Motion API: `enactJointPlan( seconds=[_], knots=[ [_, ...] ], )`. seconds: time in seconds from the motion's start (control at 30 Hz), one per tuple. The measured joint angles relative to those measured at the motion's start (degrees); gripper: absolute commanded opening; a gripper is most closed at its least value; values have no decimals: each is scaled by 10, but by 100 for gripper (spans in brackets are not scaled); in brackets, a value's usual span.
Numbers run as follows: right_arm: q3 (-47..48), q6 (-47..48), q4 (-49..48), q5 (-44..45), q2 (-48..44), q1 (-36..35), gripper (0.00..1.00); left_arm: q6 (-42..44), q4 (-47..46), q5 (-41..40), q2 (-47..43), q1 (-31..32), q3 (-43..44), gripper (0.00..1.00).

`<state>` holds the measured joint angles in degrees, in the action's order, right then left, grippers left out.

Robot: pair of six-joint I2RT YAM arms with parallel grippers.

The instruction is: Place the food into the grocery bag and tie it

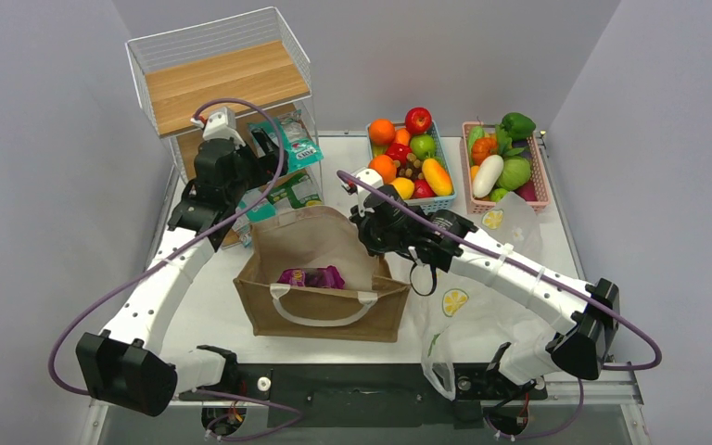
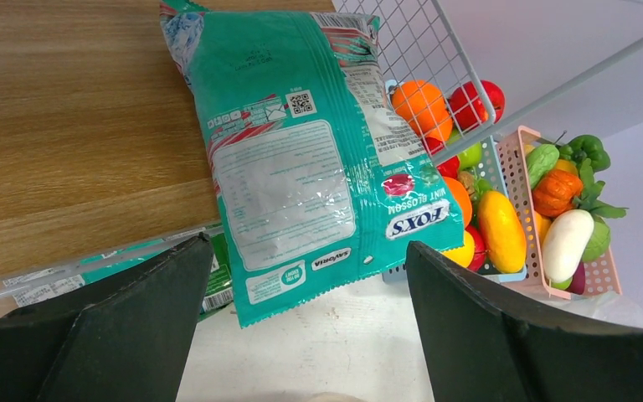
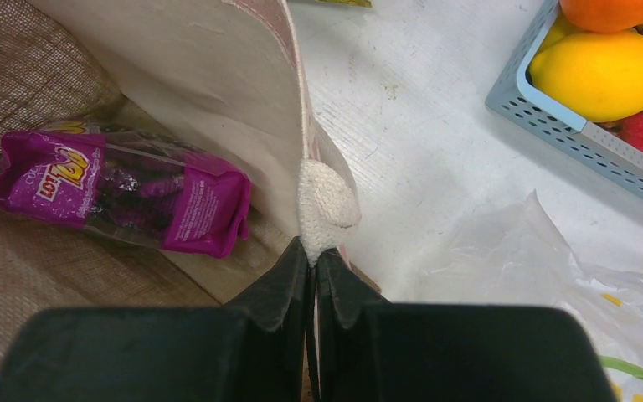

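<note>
Evidently the packing is only part done, since just one purple packet (image 3: 126, 197) lies at the bottom of the burlap tote (image 1: 385, 315) standing in the middle of the table (image 1: 213, 306). The right gripper (image 3: 312, 255) is pressed together on the tote's far right rim, pinching it at the white webbing where the handle is sewn on. I take it this is to hold the mouth up and wide so things can drop in without the soft wall folding over. The left gripper (image 2: 308, 244) hangs with its fingers spread wide, one either side of a teal packet (image 2: 301, 159) that lies flat on the rack's wooden shelf, not touching it from what I can see. Lying flat like that, the packet offers an end jutting over the shelf edge to close on, which would explain the line of approach. The lemon-printed plastic bag (image 1: 482, 324) lies crumpled on the table under the right arm, nothing in it that I can make out, so the tote seems to be the bag being filled. Round fruit waits in the blue basket (image 1: 431, 206) at the back, with vegetables in the pink basket (image 1: 542, 176) beside it
</note>
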<state>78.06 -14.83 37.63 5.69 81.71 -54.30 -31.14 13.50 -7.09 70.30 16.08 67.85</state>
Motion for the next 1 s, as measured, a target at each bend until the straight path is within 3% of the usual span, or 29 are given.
enactJointPlan(
  seconds=[0.47, 0.8, 1.0],
  knots=[
    [-19, 7, -11, -5, -17, 9, 0, -19, -10, -15, 29, 0, -4, 83],
    [-22, 9, -16, -5, -17, 13, 0, -31, -67, -11, 30, 0, -29, 79],
    [-22, 9, -16, -6, -17, 15, 0, -43, -100, -6, 31, 1, -40, 56]
  ],
)
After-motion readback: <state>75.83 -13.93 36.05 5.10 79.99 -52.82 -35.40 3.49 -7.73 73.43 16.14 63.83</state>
